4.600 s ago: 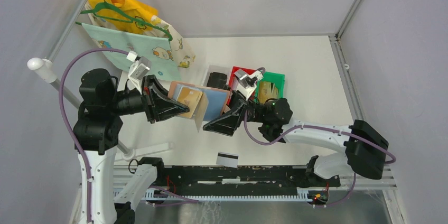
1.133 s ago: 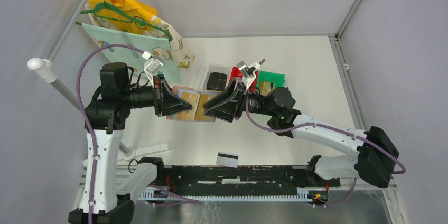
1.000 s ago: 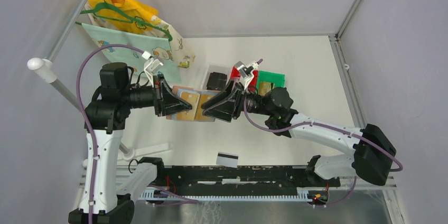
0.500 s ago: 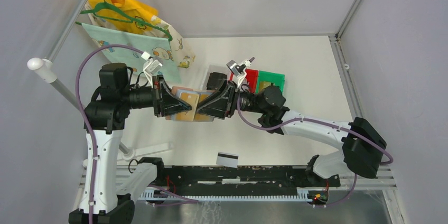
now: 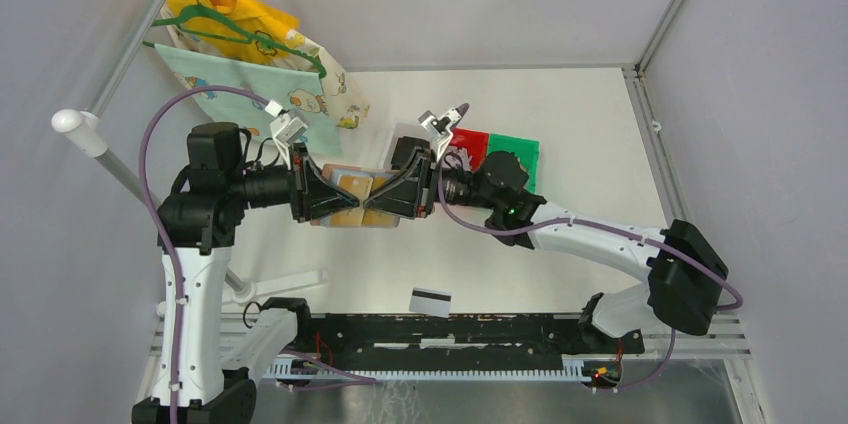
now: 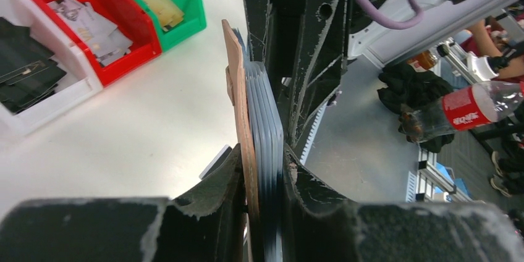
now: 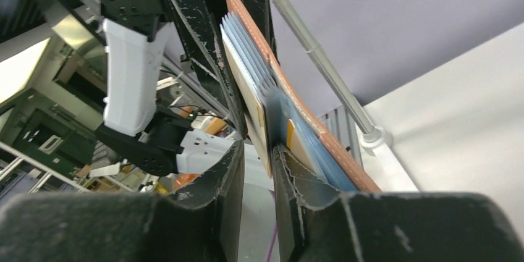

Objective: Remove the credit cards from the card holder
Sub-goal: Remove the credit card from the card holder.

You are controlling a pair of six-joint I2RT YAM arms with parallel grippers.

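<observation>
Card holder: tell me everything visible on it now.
The card holder is a reddish-brown, leather-like cover with a fanned stack of light blue pockets, a beige card showing in front. It is held up off the table, between both arms. The left gripper clamps its jaws on cover and pockets together; the right gripper has its jaws either side of that card, contact unclear.

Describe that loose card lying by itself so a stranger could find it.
Find the long black rail along the near edge of the table. Just beyond its middle, a small card lies alone. It is white with one black stripe, unlike the cards piled in the red bin and green bin farther back.
</observation>
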